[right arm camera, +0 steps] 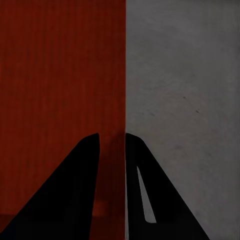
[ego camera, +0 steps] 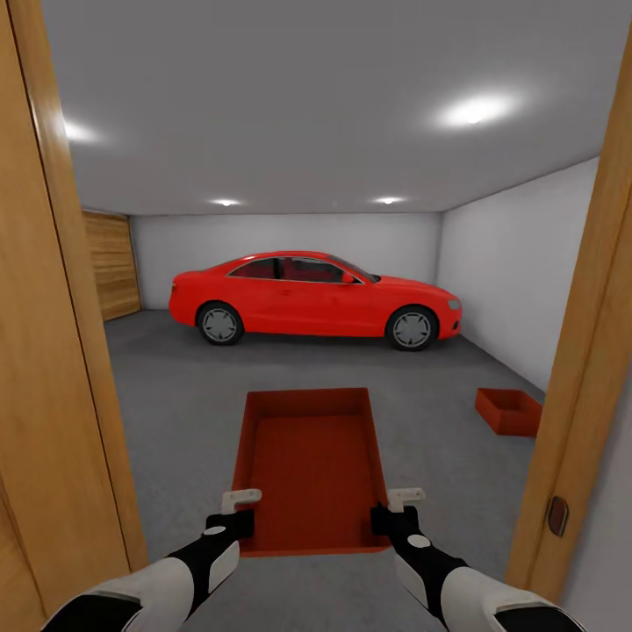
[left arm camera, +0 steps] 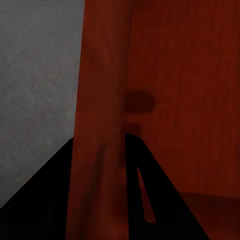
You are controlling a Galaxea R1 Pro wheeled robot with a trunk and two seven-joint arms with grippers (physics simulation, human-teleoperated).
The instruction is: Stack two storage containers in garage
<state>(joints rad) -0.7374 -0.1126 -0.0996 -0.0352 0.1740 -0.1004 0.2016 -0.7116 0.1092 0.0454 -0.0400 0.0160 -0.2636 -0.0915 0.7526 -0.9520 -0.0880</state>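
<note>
I'm in the doorway, left gripper [ego camera: 230, 513] and right gripper [ego camera: 395, 509] each pinching a side wall of the red bin [ego camera: 312, 465] at lower centre, second bin [ego camera: 508, 411] on the grey floor [ego camera: 175, 395] at right, red car [ego camera: 314, 300] behind

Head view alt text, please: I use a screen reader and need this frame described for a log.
From a doorway into the garage, both arms carry an open orange-red storage container, the left gripper and right gripper each clamped on a side wall. A second container sits on the grey floor to the right, with a red car parked beyond.
</note>
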